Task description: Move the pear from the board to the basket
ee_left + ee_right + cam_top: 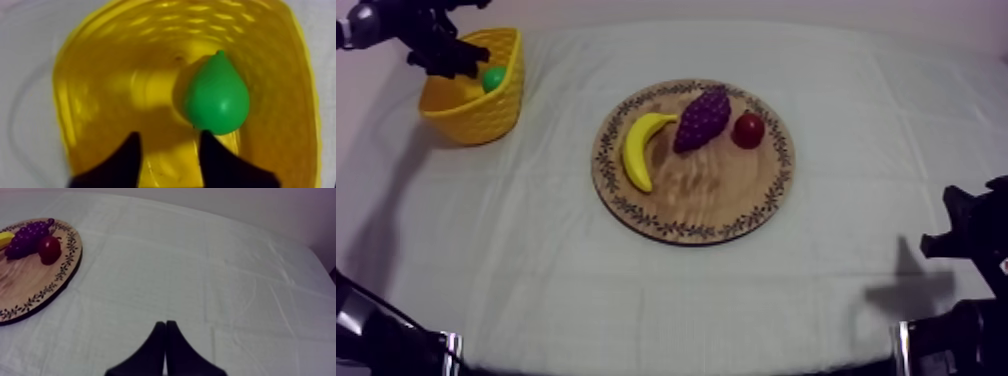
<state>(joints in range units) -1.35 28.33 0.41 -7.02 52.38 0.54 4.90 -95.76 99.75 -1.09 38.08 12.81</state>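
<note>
At the far left of the worktop (526,260), the left jaws hang open and empty over the yellow basket (474,120). The green pear (216,95) lies inside it, just past one fingertip and not between the two. The wooden board (706,200) in the middle carries a banana (639,150), grapes (702,118) and a small red fruit (748,130); at the right, the right jaws are pressed together on nothing, well apart from the board.

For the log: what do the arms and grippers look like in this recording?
The left arm and right arm are black, with grey metallic patches. The left gripper and right gripper each have two plain black jaws tapering to narrow tips.
</note>
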